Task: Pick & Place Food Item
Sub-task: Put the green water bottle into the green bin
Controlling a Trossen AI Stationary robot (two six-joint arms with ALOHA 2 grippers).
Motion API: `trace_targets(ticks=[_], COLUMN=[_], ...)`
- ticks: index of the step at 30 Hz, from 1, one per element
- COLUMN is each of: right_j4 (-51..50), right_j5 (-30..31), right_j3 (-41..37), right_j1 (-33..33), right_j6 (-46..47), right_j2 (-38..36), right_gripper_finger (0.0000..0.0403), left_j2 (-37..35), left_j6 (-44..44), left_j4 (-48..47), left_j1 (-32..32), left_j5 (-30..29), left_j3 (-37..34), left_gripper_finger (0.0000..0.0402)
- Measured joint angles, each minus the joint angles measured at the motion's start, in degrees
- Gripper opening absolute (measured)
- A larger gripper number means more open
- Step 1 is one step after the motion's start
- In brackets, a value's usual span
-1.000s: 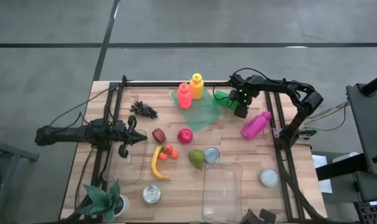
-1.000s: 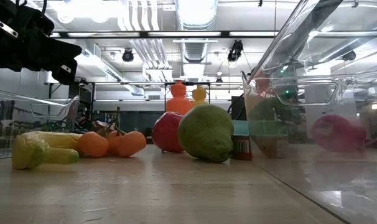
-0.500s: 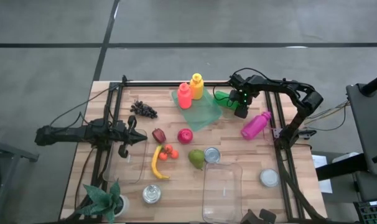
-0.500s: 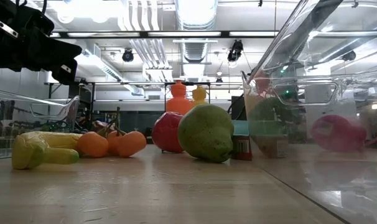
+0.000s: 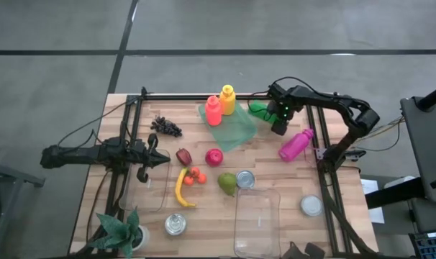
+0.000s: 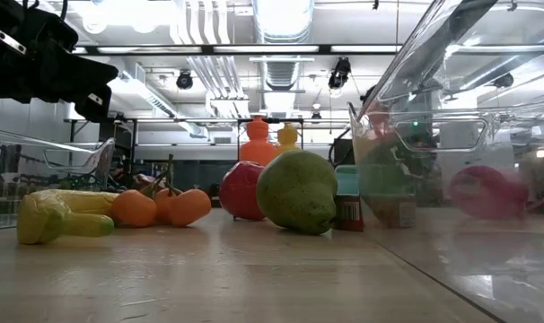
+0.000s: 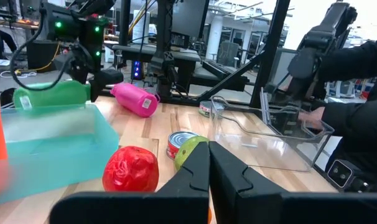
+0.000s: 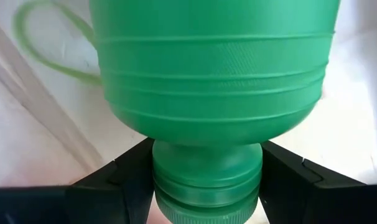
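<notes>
Two right gripper [image 8: 207, 180] jaws clamp a ribbed green plastic bottle [image 8: 213, 68] — left gripper [image 7: 208, 171] clenched, empty.

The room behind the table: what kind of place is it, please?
Probably a robotics lab or workshop: exposed ceiling ducts, desks with monitors, and a wooden table framed by black rails.

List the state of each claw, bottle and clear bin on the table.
Right claw: shut on the green bottle's neck.
Green bottle: gripped at the back edge.
Left claw: shut, empty.
Pink bottle: lying on its side.
Red bottle: upright.
Orange bottle: upright.
Clear bin: empty.
</notes>
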Motion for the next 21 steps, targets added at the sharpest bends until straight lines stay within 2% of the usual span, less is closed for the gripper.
trace_targets(ticks=[7, 11, 14, 19, 21], right_j4=[-4.0, -7.4, -7.7, -6.8, -6.8], right_j5=[-0.6, -5.7, -13.0, -30.5, -34.5], right_j3=[0.0, 0.0, 0.0, 0.0, 0.0], right_j1=[-0.1, -0.5, -1.1, -3.0, -3.4], right_j6=[7.9, 13.7, 18.8, 28.2, 30.9], right_j2=[-6.6, -9.9, -12.7, -17.3, -19.0], right_gripper_finger=[0.0223, 0.0223, 0.0223, 0.0224, 0.0224], left_j2=[0.0, 0.0, 0.0, 0.0, 0.0], left_j6=[0.0, 0.0, 0.0, 0.0, 0.0], left_j4=[0.0, 0.0, 0.0, 0.0, 0.0], left_j1=[0.0, 0.0, 0.0, 0.0, 0.0], left_j5=[0.0, 0.0, 0.0, 0.0, 0.0], left_j3=[0.0, 0.0, 0.0, 0.0, 0.0], left_gripper_finger=[0.0001, 0.0001, 0.0001, 0.0001, 0.0001])
